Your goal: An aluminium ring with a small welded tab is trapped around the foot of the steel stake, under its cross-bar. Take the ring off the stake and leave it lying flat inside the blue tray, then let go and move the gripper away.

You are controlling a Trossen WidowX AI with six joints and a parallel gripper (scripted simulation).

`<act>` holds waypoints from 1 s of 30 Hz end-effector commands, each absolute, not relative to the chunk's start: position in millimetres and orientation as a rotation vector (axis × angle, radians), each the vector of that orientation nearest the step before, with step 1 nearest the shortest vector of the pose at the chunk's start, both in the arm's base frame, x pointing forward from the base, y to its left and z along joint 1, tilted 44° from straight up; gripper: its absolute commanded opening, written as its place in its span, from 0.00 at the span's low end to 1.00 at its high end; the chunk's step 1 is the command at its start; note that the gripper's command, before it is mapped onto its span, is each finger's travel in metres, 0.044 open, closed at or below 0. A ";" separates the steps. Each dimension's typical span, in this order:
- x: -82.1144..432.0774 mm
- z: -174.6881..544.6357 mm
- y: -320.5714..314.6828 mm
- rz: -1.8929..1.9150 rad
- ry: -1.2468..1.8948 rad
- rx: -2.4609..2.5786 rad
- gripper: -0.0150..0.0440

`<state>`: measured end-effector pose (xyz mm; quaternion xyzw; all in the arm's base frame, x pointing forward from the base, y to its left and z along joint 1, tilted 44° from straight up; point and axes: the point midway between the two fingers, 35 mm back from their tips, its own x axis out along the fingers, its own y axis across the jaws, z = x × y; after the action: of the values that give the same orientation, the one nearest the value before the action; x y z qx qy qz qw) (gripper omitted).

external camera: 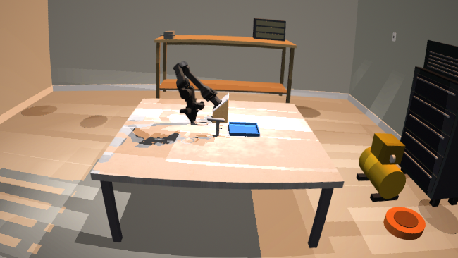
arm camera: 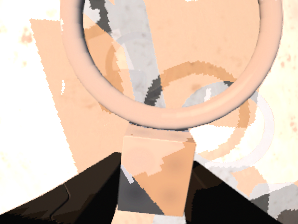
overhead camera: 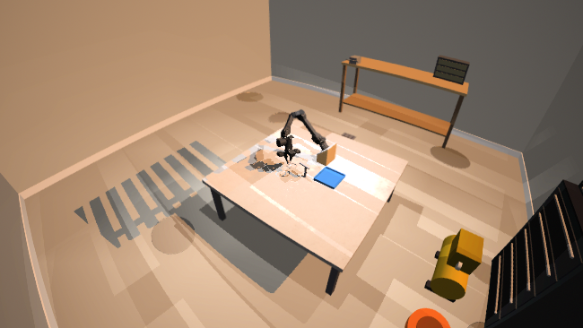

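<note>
Ring (external camera: 202, 123) (arm camera: 172, 118) held by hand (overhead camera: 288, 161) (external camera: 193, 123) (arm camera: 157, 175); far rim cut off in wrist view.

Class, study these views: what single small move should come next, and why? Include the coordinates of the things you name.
Probably carry the ring (external camera: 202, 123) (arm camera: 172, 118) sideways toward the blue tray (overhead camera: 329, 177) (external camera: 244, 129), keeping it clear of the stake (external camera: 218, 128). The tool (external camera: 194, 123) grips its tab (arm camera: 156, 172), and the ring hangs beside the stake, off it, short of the tray.
</note>
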<state>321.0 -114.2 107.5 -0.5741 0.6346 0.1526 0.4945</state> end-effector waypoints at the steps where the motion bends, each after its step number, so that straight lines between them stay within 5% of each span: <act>1: 329.7 96.0 -88.6 0.366 1.483 -1.362 0.25; 13: 324.5 33.4 48.5 0.591 1.302 -1.384 0.25; 30: 236.3 -69.5 88.6 0.678 1.585 -1.451 0.25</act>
<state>264.0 88.2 -49.8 -0.5783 0.6112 0.2774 0.4637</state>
